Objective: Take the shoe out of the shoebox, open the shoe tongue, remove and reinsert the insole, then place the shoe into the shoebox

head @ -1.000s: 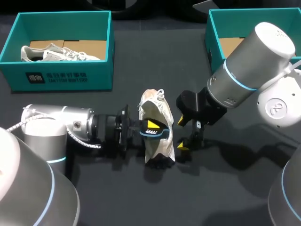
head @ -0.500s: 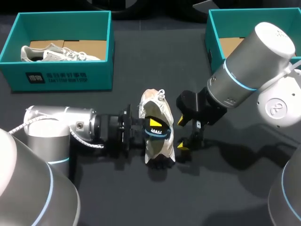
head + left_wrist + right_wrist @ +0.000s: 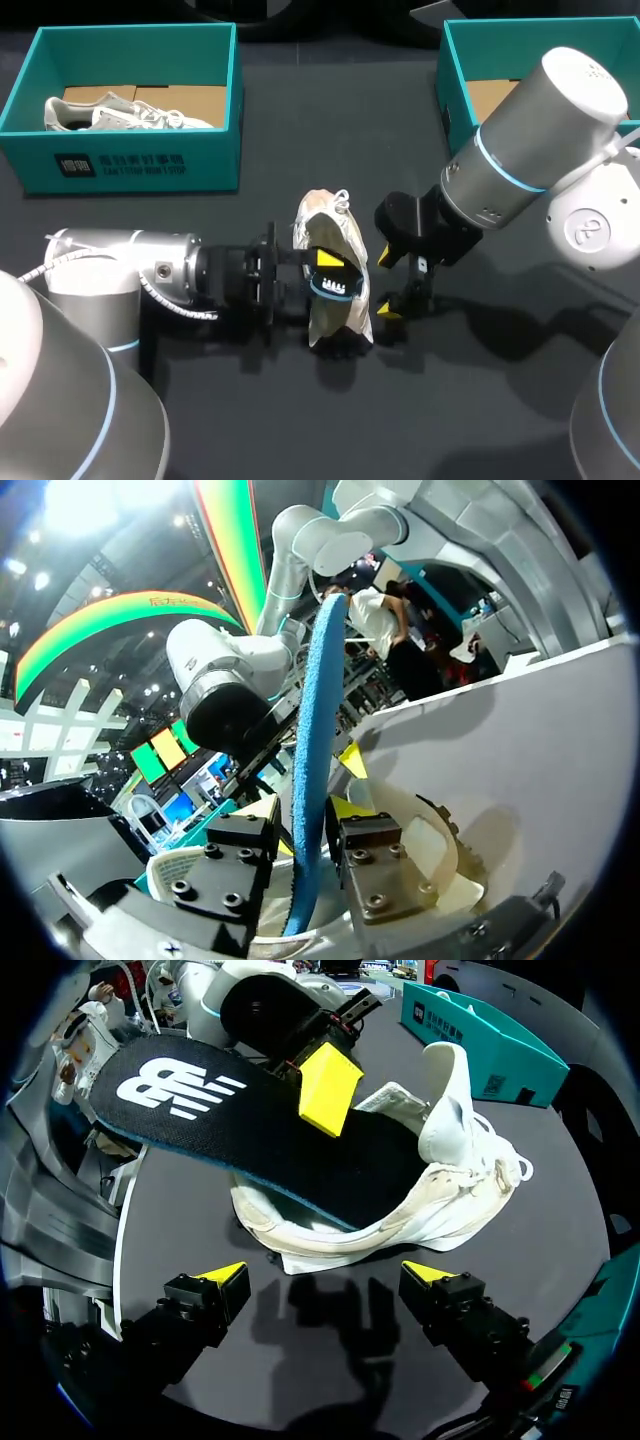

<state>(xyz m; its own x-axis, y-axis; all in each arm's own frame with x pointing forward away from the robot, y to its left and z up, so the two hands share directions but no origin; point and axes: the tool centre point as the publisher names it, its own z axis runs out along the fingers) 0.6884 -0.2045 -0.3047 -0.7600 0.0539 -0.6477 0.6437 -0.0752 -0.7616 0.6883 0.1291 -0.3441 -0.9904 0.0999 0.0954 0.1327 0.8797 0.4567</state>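
Centre frame, the insole (image 3: 338,288) — likely floppy, best pinched edgewise — is between the left claw's fingers, the right claw (image 3: 387,285) held wide.

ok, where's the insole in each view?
Head view: insole mid-table, sticking out of the white shoe, between the left claw's fingers.
Left wrist view: insole is the blue edge-on strip between that claw's own fingers.
Right wrist view: insole is the dark slab over the shoe, ahead of the right claw.
Shared landmark: the left claw's yellow tip against the insole.
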